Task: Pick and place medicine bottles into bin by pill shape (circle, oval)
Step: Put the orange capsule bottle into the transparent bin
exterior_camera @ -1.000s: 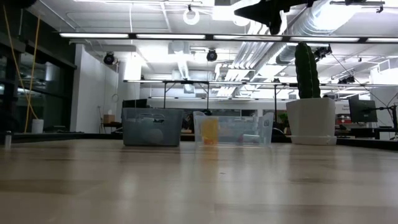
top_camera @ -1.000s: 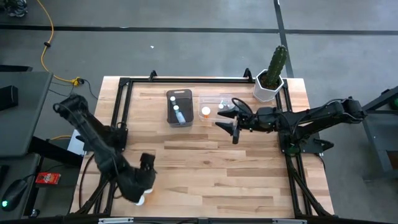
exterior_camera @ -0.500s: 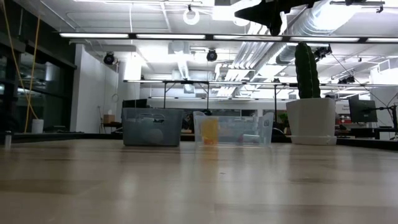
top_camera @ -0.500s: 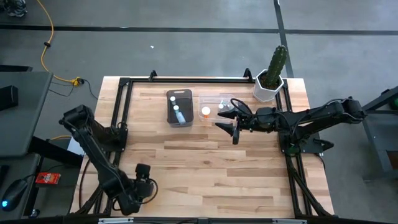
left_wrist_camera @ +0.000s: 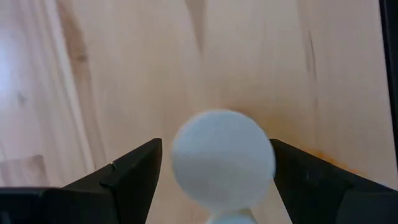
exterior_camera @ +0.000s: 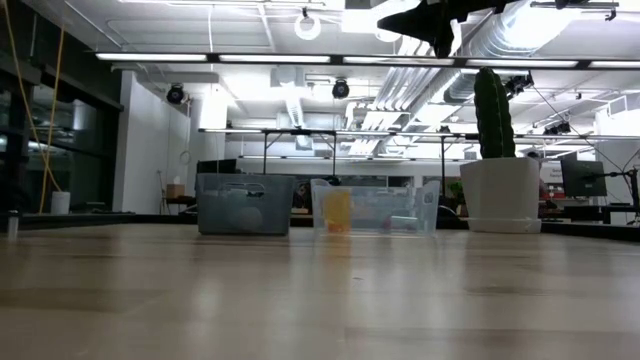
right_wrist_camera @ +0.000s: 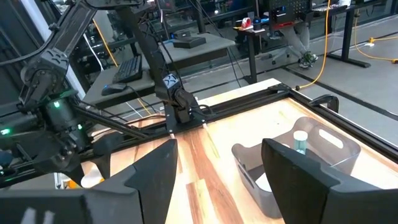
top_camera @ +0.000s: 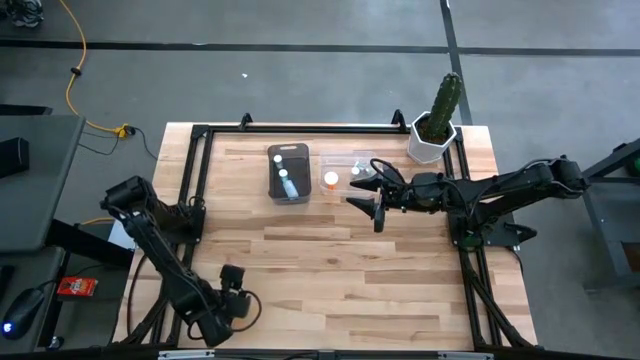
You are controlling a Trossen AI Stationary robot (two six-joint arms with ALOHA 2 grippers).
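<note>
A medicine bottle with a round white cap (left_wrist_camera: 222, 158) stands upright on the wood near the table's near left corner. My left gripper (top_camera: 235, 305) is over it, pointing down and open, with one finger on each side of the cap (left_wrist_camera: 216, 157). The high view hides this bottle under the gripper. My right gripper (top_camera: 375, 205) hovers open and empty beside the clear bin (top_camera: 352, 168), which holds an orange bottle (top_camera: 331, 180). The grey bin (top_camera: 288, 175) holds a bluish bottle (top_camera: 289, 185) and white-capped ones. My left gripper's fingers (left_wrist_camera: 134, 180) come from above, pointing down, and stand on either side of the bottle's white cap (left_wrist_camera: 186, 155). A narrow gap shows on one side. I cannot tell whether the other finger touches the cap. The bottle stands on the table.
A white pot with a cactus (top_camera: 432, 138) stands at the far right corner, behind the bins. A black frame rail (top_camera: 300, 128) runs along the table's far and side edges. Bare wood lies between the two arms (top_camera: 340, 270).
My left arm has folded down toward the table's near left corner and its gripper has turned over the bottle. The white cap that showed at the gripper's near side in the high view is now hidden under it. My right arm has kept still.
</note>
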